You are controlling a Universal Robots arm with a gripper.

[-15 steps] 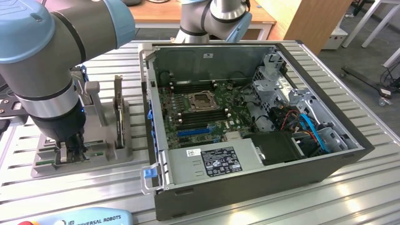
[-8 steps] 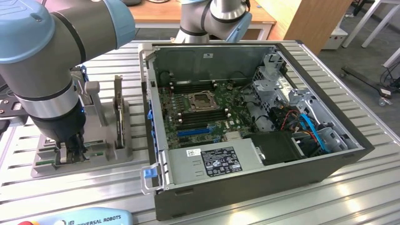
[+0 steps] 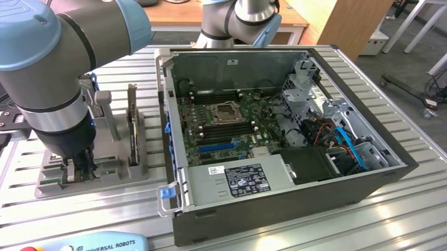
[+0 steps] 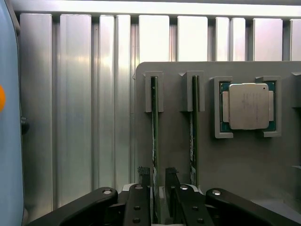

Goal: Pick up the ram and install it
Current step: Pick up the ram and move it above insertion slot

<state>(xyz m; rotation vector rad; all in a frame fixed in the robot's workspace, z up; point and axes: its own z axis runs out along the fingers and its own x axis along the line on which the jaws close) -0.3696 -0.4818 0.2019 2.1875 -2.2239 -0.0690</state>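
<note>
Gripper (image 4: 157, 173) is down at the grey holder (image 4: 174, 141). My fingers (image 4: 144, 178) straddle the ram (image 4: 154, 122), which stands on edge in the slot nearest the holder's edge. Jaws are apart: a gap shows between stick and one finger, so nothing is clamped. A second stick (image 4: 193, 122) stands in the holder's next slot. The processor chip (image 4: 248, 106) lies in the holder's pocket past that. The open computer case (image 3: 279, 209) stands beside the holder.
</note>
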